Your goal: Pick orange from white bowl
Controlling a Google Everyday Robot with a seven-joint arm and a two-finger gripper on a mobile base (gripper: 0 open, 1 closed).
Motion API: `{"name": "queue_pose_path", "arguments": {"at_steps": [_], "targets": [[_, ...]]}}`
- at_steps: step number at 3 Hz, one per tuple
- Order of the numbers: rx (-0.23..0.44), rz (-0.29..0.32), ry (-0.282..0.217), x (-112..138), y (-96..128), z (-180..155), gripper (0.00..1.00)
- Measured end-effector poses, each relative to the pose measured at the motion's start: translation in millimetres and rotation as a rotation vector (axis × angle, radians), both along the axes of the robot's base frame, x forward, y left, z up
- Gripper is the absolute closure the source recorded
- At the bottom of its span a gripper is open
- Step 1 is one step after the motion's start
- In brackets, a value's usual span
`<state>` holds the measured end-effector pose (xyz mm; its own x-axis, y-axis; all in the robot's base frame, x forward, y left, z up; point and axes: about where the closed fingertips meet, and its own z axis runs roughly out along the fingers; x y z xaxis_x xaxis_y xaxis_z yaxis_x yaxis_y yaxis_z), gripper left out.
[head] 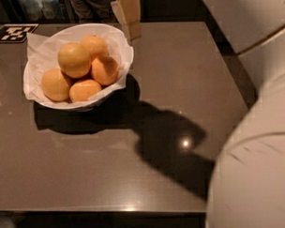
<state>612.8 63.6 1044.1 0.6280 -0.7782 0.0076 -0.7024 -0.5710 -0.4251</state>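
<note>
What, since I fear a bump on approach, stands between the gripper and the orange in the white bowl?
Nothing covers the orange, which sits atop the pile in the white bowl. The gripper hangs by the bowl's far-right rim; that rim and a smaller fruit lie between them.

The orange [74, 59] is the largest fruit in the bowl [127, 54], round, dull yellow-orange with smooth matte skin. It sits highest in the pile, toward the bowl's far left, resting on the smaller fruits [84, 89] and touching them in front and to its right. Its top is fully exposed. The bowl is wide, round and white, lined with crinkled white paper that stands up past the rim. It stands upright near the far left corner of the worktop [88, 174]. The gripper [128, 15] hangs at the far edge, just beside the bowl's far right rim.
</note>
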Motion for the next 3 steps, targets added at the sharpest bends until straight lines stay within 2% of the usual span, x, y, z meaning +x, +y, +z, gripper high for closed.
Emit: {"name": "queue_pose_path", "arguments": {"at_steps": [2, 3], "targets": [[0.014, 0.054, 0.075, 27.1, 42.3, -35.8, 0.01], [0.023, 0.061, 0.126, 31.0, 61.3, -54.8, 0.09]]}}
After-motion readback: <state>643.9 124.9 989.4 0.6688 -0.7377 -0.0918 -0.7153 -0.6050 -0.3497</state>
